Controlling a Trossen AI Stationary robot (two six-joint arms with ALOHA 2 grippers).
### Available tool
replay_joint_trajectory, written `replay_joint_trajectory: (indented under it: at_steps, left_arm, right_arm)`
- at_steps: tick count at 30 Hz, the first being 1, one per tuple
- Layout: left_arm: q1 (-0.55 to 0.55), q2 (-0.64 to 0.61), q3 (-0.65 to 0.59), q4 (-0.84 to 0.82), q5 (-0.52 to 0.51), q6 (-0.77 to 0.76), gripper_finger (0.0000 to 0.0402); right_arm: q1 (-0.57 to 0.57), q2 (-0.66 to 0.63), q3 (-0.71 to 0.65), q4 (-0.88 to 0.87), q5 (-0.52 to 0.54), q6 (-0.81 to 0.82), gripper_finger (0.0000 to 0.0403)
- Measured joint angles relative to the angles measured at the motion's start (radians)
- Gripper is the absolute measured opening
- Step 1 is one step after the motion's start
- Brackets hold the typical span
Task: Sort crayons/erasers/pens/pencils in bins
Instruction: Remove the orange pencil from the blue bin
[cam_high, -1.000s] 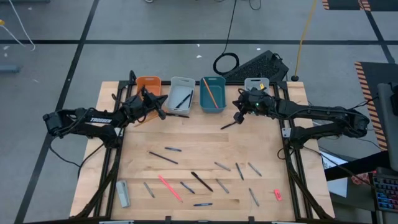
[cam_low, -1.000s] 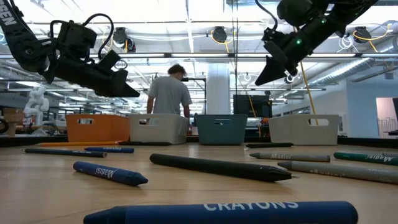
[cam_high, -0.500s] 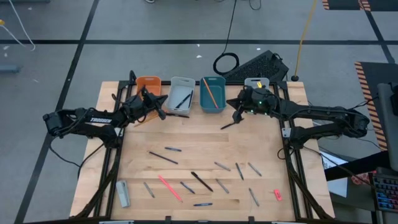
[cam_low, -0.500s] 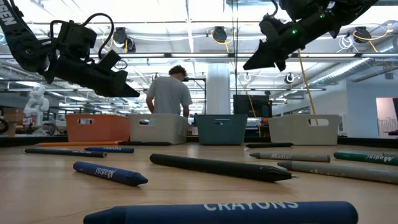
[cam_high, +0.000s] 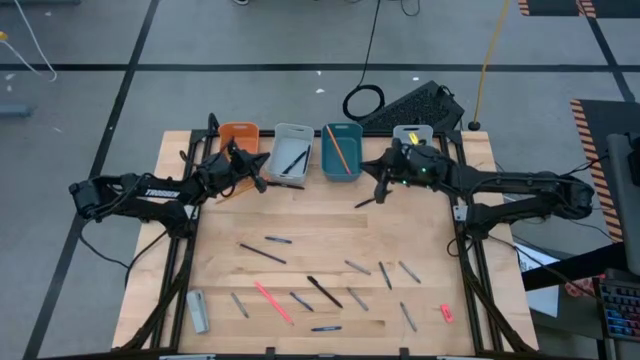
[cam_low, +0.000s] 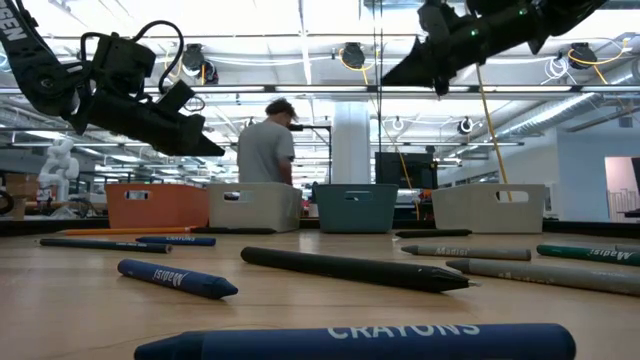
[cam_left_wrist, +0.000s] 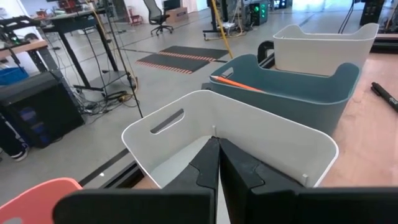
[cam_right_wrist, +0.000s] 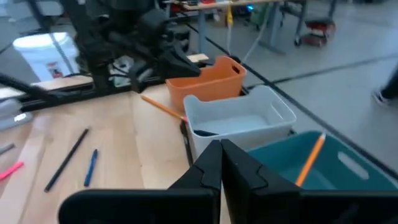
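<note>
Four bins stand in a row at the table's far edge: orange, grey-white, teal and grey-white. The teal bin holds an orange pencil. The second bin holds dark pens. Crayons, pens and pencils lie scattered on the near half, with a pink-red eraser near right. My left gripper hovers shut in front of the first grey-white bin. My right gripper hangs shut and high, in front of the gap between the teal and last bins.
A black pen lies on the wood just under my right gripper. A grey flat object sits near the left front corner. A pink stick lies among the crayons. A person stands in the room behind the bins.
My right gripper has risen and tipped from a downward slant to closer to level, drifting a little left toward the middle. Its fingers stay shut.
</note>
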Motion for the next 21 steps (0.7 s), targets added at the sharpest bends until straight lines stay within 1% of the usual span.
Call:
replay_joint_trajectory:
  at_steps: [3, 8, 10, 13, 17, 19, 21]
  left_arm:
    - [0.000, 0.000, 0.000, 0.000, -0.002, 0.000, 0.0017]
    - [0.000, 0.000, 0.000, 0.000, -0.004, -0.002, 0.0017]
    - [0.000, 0.000, 0.000, 0.000, -0.004, -0.002, 0.0017]
    - [0.000, 0.000, 0.000, 0.000, -0.004, -0.002, 0.0017]
    - [0.000, 0.000, 0.000, 0.001, -0.005, -0.003, 0.0017]
    - [0.000, 0.000, 0.000, 0.005, -0.005, -0.004, 0.0017]
    - [0.000, 0.000, 0.000, 0.005, -0.005, -0.005, 0.0017]
  right_arm:
    - [0.008, -0.001, 0.000, 0.014, 0.001, -0.028, 0.0000]
    - [0.008, -0.001, -0.001, 0.021, 0.002, -0.030, 0.0000]
    - [0.008, -0.001, -0.020, 0.070, 0.002, -0.031, 0.0000]
    - [0.008, 0.000, -0.094, 0.268, -0.010, -0.012, 0.0000]
    - [0.006, 0.000, -0.216, 0.546, -0.093, 0.044, 0.0000]
    - [0.006, 0.000, -0.265, 0.649, -0.103, 0.062, 0.0000]
    - [0.004, -0.001, -0.300, 0.711, -0.098, 0.073, 0.0000]
